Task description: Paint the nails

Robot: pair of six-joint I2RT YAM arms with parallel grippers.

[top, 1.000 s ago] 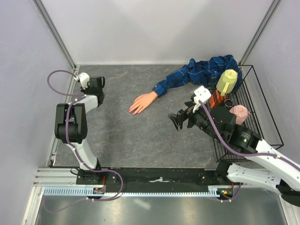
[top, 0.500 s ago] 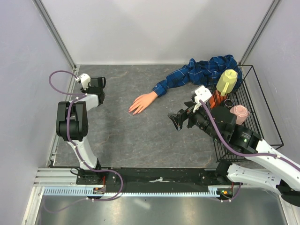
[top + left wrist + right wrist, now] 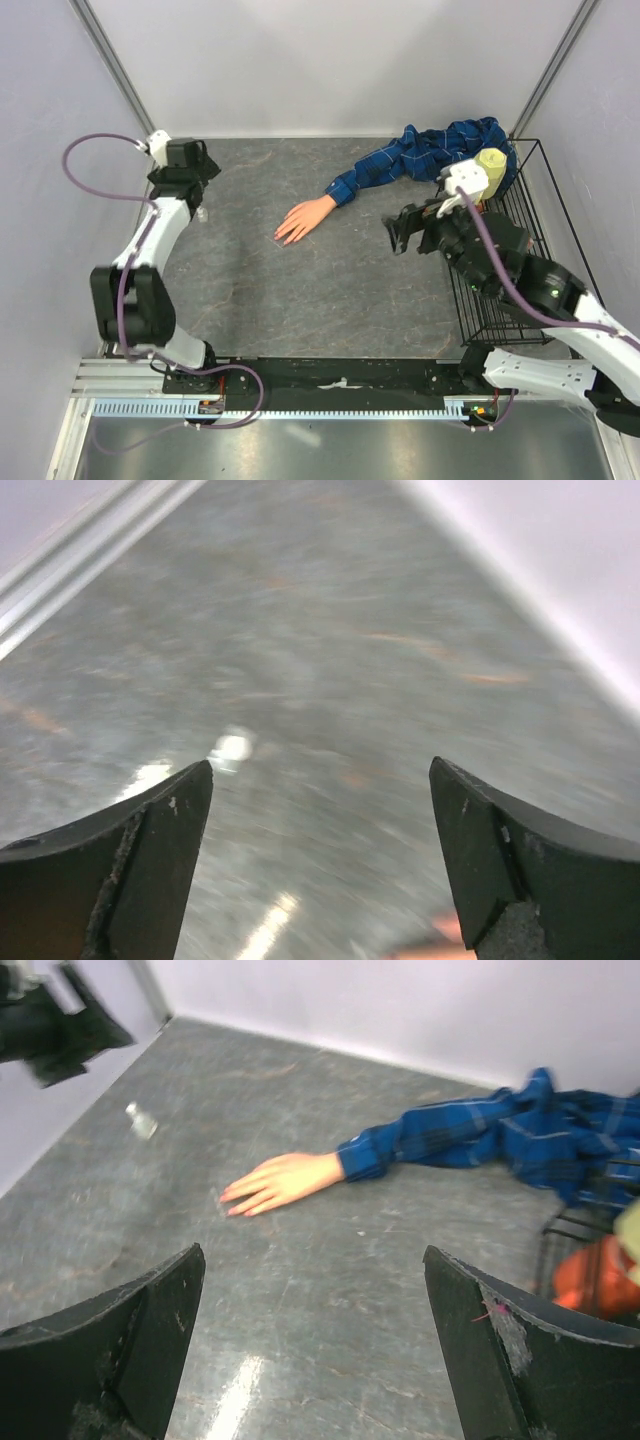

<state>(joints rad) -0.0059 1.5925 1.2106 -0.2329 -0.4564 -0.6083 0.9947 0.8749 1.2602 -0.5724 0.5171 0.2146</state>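
Two wrist views fill in what the overhead misses. From above, the left fingers (image 3: 195, 172) hang over the far-left corner of the surface (image 3: 330, 300). The right fingers (image 3: 400, 232) sit beside the wire basket (image 3: 590, 290), turned toward the hand (image 3: 303, 220), but neither pair's spacing reads clearly there.

The left wrist view shows its two fingers spread wide with mostly blurred bare surface between them. The hand's fingertips just appear at the bottom edge of that view.

The right wrist view shows its fingers spread just as wide, with nothing between them. It frames the hand lying palm down, with the blue plaid sleeve (image 3: 470, 1140) trailing away to the right. This view also shows a small clear bottle (image 3: 141, 1121) lying well left of the hand, below the dark left arm.

The overhead and the right wrist view both show the yellow bottle (image 3: 488, 165) at the basket's far end.

The nails (image 3: 232, 1200) are at the tips pointing left, too small to make out. They lie well apart from both pairs of fingers, roughly between them and nearer the left pair.
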